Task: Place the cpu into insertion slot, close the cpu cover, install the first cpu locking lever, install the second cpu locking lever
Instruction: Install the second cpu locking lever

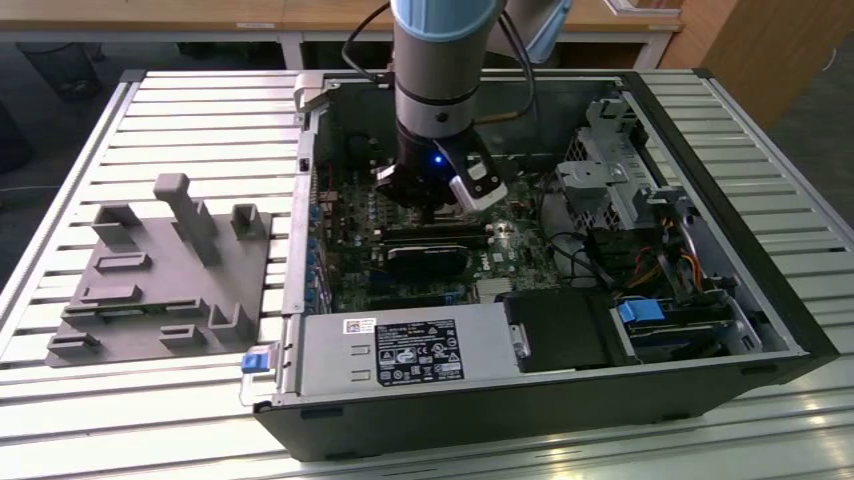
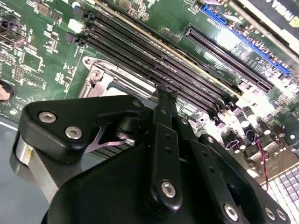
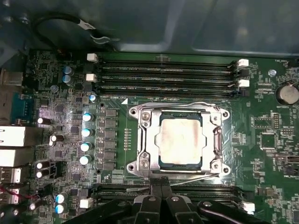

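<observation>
Closed, empty jaws hover at the cpu cover's (image 3: 180, 140) edge, the cpu (image 3: 181, 141) seated beneath it.

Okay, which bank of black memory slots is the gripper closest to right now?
The memory slot bank on the gripper's side of the cpu; the fingertips lie over it. The other bank sits beyond the cpu.

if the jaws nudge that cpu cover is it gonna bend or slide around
The cpu cover looks like a thin metal frame, so probably stiff but springy at its edges. It lies flat around the cpu, with screws at its corners, so it likely won't slide.
</observation>
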### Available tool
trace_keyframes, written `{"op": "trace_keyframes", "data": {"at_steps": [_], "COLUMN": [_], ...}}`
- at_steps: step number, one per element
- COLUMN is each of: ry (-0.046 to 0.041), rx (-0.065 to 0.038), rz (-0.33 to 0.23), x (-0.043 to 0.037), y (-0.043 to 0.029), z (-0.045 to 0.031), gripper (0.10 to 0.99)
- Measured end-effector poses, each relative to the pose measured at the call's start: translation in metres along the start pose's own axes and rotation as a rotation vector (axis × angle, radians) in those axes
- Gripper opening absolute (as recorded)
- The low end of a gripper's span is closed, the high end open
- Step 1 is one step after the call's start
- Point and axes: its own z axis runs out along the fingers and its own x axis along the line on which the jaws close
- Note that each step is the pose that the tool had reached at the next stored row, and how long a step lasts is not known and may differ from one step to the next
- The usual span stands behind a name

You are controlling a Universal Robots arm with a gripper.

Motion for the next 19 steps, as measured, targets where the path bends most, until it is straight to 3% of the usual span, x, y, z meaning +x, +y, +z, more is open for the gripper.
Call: {"op": "trace_keyframes", "data": {"at_steps": [9,14,19], "ry": [-0.0004,-0.0006,-0.0007], "rx": [-0.042,-0.054,-0.074], "rz": [0.001,0.002,0.002], "x": [0.0061,0.0084,0.0148], "y": [-0.0068,-0.0107,-0.0128], "z": [0.0016,0.0037,0.0064], "gripper": [0.106,0.106,0.106]}}
